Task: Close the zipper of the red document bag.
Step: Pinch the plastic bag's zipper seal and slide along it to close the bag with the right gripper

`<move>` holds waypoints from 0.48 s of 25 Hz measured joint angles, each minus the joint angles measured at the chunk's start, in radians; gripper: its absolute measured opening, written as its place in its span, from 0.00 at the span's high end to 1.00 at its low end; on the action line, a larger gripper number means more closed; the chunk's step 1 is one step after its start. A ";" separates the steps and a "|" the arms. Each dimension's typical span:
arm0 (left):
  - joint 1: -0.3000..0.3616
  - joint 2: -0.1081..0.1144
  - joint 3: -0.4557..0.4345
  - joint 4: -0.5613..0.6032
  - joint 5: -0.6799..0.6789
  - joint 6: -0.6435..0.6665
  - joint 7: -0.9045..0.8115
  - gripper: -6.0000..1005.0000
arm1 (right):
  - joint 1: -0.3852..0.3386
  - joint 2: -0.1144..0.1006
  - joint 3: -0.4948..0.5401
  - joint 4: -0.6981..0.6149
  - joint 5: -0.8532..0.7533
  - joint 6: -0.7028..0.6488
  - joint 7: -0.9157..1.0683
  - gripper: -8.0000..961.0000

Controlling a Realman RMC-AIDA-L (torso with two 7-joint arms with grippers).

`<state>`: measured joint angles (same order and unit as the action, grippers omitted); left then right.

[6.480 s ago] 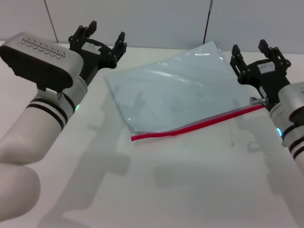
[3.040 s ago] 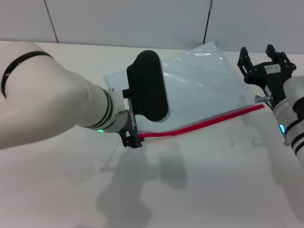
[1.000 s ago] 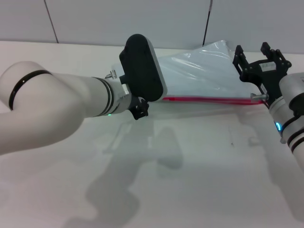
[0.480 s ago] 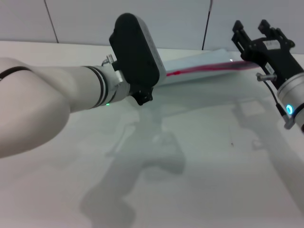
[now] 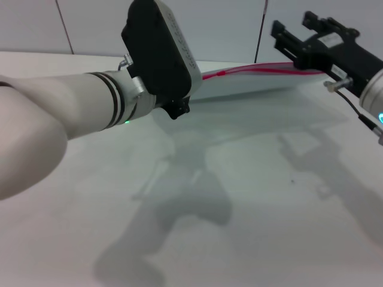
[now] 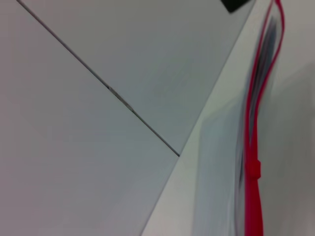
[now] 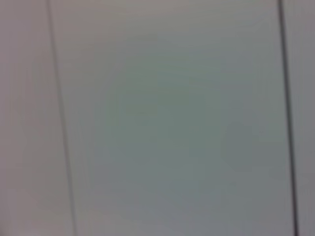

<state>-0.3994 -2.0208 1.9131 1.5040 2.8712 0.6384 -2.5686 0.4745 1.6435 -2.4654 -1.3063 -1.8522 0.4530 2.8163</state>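
The red document bag (image 5: 251, 85) is lifted off the white table (image 5: 257, 197) and tilted up, with its zipper (image 5: 263, 70) along the top edge. My left gripper (image 5: 181, 109) is at the bag's left end, mostly hidden behind its black wrist housing, and the bag hangs from it. The left wrist view looks along the zipper (image 6: 256, 123). There a small red slider (image 6: 253, 169) separates one joined strip from two strands that stand apart. My right gripper (image 5: 299, 36) hovers open just above the bag's right end.
A grey panelled wall (image 5: 227, 24) runs along the back of the table, and the right wrist view shows only this wall (image 7: 157, 118). Both arms cast shadows on the tabletop.
The bag went from lying flat to raised on edge, its zipper edge climbing with my left arm. My right gripper rose and swung left above the bag's right end.
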 joint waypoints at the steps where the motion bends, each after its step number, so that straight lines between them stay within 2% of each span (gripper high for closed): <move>1: 0.003 0.001 -0.001 0.008 0.000 0.000 0.000 0.94 | -0.004 -0.006 0.022 -0.020 -0.025 -0.043 0.000 0.33; 6: 0.015 0.005 -0.003 0.035 0.000 0.005 0.001 0.94 | -0.022 -0.011 0.143 -0.110 -0.159 -0.258 -0.004 0.33; 12: 0.014 0.005 -0.002 0.048 0.000 0.028 0.003 0.94 | -0.034 0.009 0.255 -0.177 -0.317 -0.474 -0.015 0.33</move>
<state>-0.3854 -2.0156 1.9115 1.5517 2.8716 0.6666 -2.5660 0.4408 1.6522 -2.2104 -1.4830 -2.1692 -0.0208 2.8017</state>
